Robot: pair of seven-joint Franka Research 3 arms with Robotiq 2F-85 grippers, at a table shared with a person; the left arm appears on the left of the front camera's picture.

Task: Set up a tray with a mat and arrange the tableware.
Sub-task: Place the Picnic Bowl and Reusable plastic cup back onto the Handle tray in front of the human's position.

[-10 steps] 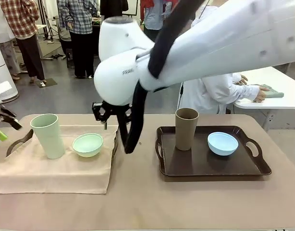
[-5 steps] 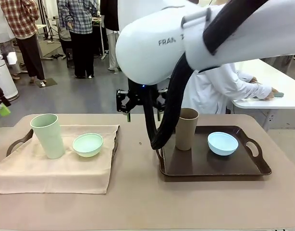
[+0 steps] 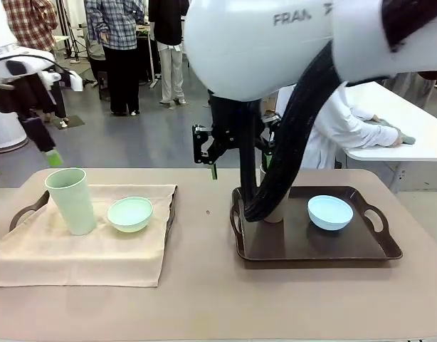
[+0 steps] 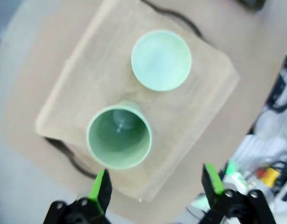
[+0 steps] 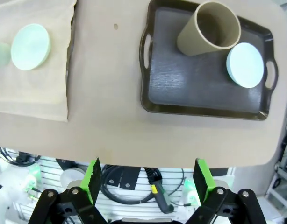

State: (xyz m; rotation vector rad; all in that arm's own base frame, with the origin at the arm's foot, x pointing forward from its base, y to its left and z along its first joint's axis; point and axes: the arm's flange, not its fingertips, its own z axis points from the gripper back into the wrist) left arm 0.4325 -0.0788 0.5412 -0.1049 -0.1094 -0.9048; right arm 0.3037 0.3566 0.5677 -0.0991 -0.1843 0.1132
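L tray (image 3: pixel 25 211): covered by a beige mat (image 3: pixel 83 249); just the handles and a strip of rim poke out. On the mat, mint tumbler (image 3: pixel 70 201) stands upright toward the far-L part. Mint bowl (image 3: pixel 129 214) sits just beside it on the R, a small gap between, not touching. Left wrist view looks straight down into both: tumbler (image 4: pixel 119 136) empty, bowl (image 4: pixel 161 59) empty, mat (image 4: pixel 82 88) lightly creased under them.

R tray (image 3: pixel 314 251): dark brown, bare floor. Right wrist view shows the brown tumbler (image 5: pixel 210 29) upright at a far corner, inside empty. Blue bowl (image 5: pixel 245 65) is near it but apart, also empty. In front view the blue bowl (image 3: pixel 330 211) sits in the tray's R half; the tumbler is mostly hidden behind the R arm's black cable. The two trays lie side by side on the tan table (image 3: pixel 204 299), well apart.

L gripper (image 4: pixel 156 183): fingers spread wide, nothing between them, hovering above the mat edge next to the mint tumbler. In front view it (image 3: pixel 53 157) hangs over the L tray's far-L end, clear of the tumbler rim.

R gripper (image 5: pixel 147 179): fingers spread wide, empty, high up with both trays in sight below. In front view it (image 3: pixel 213 169) hangs between the trays toward the table's far side, touching nothing.
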